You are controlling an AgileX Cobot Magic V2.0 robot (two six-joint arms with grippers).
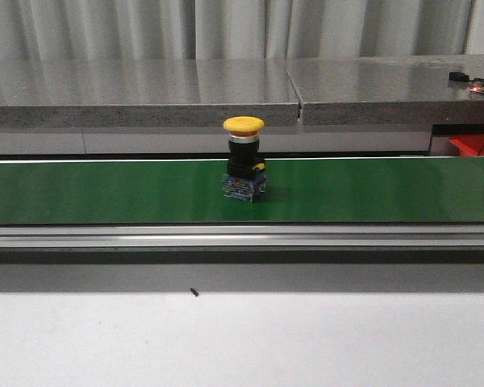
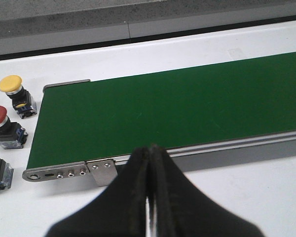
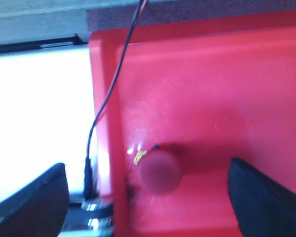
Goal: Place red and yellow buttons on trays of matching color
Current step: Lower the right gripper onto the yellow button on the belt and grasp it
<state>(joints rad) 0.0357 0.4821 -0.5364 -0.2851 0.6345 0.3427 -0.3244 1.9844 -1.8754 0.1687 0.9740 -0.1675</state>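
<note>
Centrally on the green conveyor belt (image 1: pixel 105 192) stands a yellow button (image 1: pixel 244 158), upright, its long axis vertical: a smooth domed mushroom cap on a black cylindrical body with a blue-and-clear contact block at the base. Neither arm appears in the front view, so which is nearer the button cannot be told there. The left pincer (image 2: pixel 149 197) is clenched, its matte black fingers pressed together with nothing between them; it hangs over the near rail at the belt's end, and the button on the belt lies outside its view, further along the matte, felt-like green surface. Beside that belt end, on the white worktop (image 2: pixel 246 197), wait a second yellow button (image 2: pixel 17 95), a red button (image 2: pixel 4 129) and part of a third body whose cap colour is hidden. The right pincer (image 3: pixel 148 197) is released, its dark fingers spread wide above a glossy red plastic tray (image 3: pixel 227 98), where a red-capped button (image 3: pixel 159 171) rests just inside the tray's wall; a thin black cable (image 3: pixel 108 98) crosses the rim. Judged from this layout, the yellow button on the belt is the next piece to handle, and no yellow tray is visible.
</note>
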